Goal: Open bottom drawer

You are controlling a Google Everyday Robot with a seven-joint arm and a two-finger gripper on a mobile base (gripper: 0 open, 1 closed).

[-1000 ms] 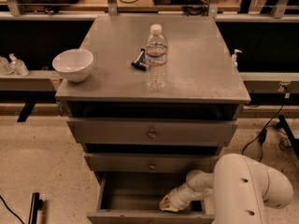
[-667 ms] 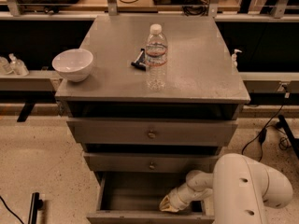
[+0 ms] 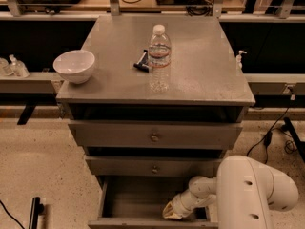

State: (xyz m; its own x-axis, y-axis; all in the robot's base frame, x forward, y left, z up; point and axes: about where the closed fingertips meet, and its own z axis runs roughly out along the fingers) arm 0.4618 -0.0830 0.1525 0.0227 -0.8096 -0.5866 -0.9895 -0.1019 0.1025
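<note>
Lowest of 3 grey drawers: bottom drawer [image 3: 138, 199], pulled out toward the camera, plain grey interior showing. Front panel cut by the lower edge of the view.

Low inside it, at the right and near the front: pincer [image 3: 172, 211], pale tan tip pointing left and down. Pressed together; cannot tell whether touching the drawer. Behind it, white arm [image 3: 248, 194], bulky and rounded, reaching in from the lower right and covering the drawer's right corner.

Above, middle drawer [image 3: 124, 167], pushed in, 1 small round knob at centre. Above that, top drawer [image 3: 109, 135], the widest, also pushed in, likewise with 1 knob.

On the table [image 3: 209, 75]: clear water bottle [image 3: 159, 56], upright near the middle, white cap on. Small black object [image 3: 141, 62] just left of it, touching or nearly so. White bowl [image 3: 74, 66] at the left edge, well apart from both.

Speckled floor [image 3: 38, 161] on either side, black bar [image 3: 35, 213] lying at lower left.
</note>
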